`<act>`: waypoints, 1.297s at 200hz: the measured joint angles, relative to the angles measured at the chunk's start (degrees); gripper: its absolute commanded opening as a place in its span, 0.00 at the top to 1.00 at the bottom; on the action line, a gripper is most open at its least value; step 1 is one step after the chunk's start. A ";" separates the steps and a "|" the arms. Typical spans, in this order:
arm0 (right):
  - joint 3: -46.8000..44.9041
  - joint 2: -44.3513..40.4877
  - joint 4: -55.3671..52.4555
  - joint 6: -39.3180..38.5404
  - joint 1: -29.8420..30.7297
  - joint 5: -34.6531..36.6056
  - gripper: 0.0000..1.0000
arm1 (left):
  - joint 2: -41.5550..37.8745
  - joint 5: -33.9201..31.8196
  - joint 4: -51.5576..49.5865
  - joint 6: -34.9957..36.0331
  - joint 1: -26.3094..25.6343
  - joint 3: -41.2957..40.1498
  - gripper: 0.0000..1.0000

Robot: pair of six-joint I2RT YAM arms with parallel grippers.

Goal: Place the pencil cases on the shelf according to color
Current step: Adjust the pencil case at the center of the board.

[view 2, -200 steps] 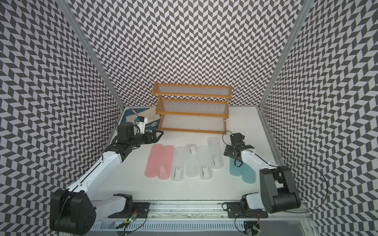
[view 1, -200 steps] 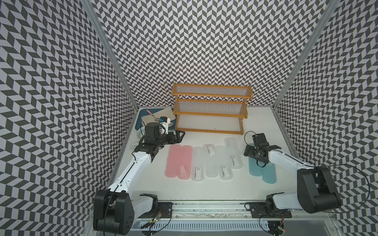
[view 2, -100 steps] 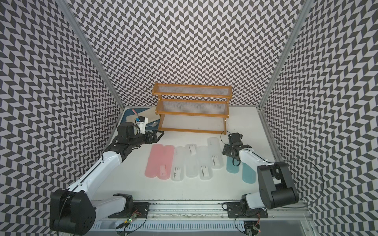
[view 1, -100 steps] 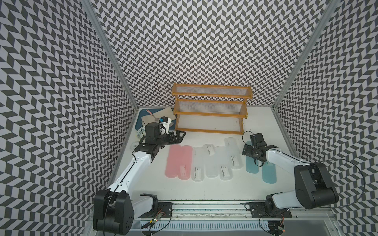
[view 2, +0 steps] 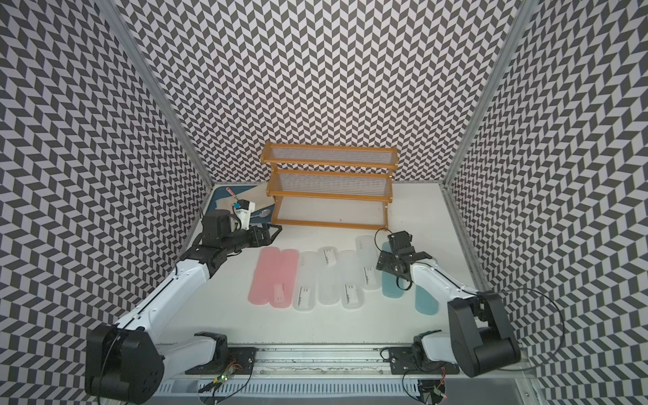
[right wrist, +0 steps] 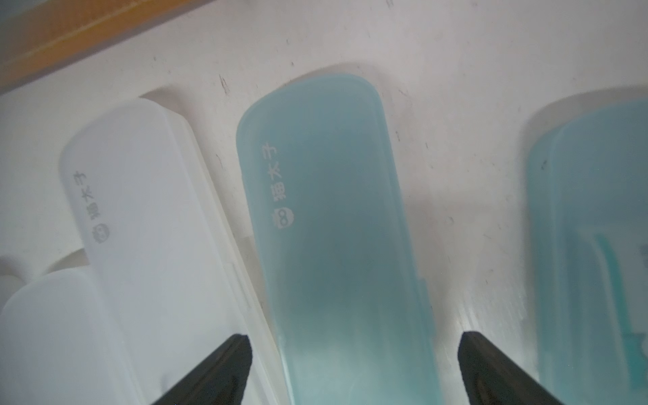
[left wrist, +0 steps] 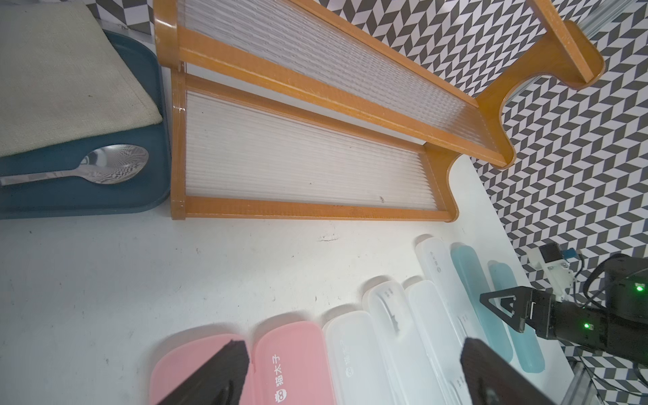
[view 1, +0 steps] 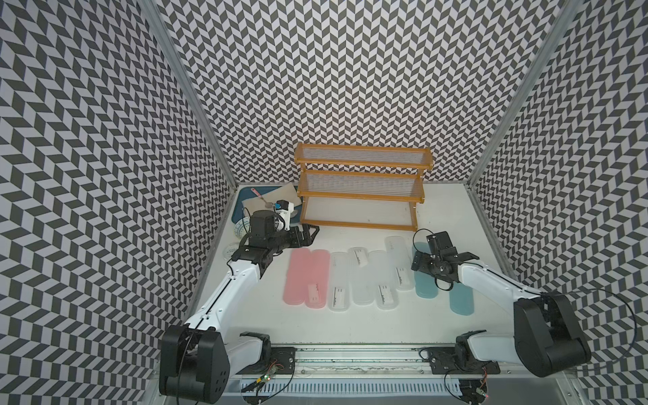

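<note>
Done: nothing yet; the shelf [view 1: 357, 182] is empty.
Left to do: all eight cases [view 1: 361, 280], pink, white and blue, lie in a row on the table [view 1: 350, 322] in front of the shelf.
Right gripper [right wrist: 354, 336]: spread wide, low over a blue case [right wrist: 326, 210]. The case lies between its fingers, not pinched.
Left gripper [left wrist: 354, 345]: spread, holds nothing, above the pink cases [left wrist: 280, 350].

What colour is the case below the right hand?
The case is light blue; the right wrist view shows it best.

Pencil cases [view 1: 361, 277] pink, frosted white, blue — shelf [view 1: 357, 210] orange-brown — walls [view 1: 333, 70] black-white chevrons.
</note>
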 measured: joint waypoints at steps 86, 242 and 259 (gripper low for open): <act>-2.03 0.87 0.11 1.38 1.86 -2.34 0.03 | 0.24 0.11 0.04 -0.04 -0.76 0.00 0.00; 10.03 15.93 1.36 -7.28 -7.93 -1.53 0.06 | 3.06 -0.90 -0.04 0.04 -1.60 0.00 0.00; 10.23 16.00 1.46 -7.21 -7.93 -1.42 0.02 | 3.28 -1.55 -0.09 0.07 -2.29 0.00 0.00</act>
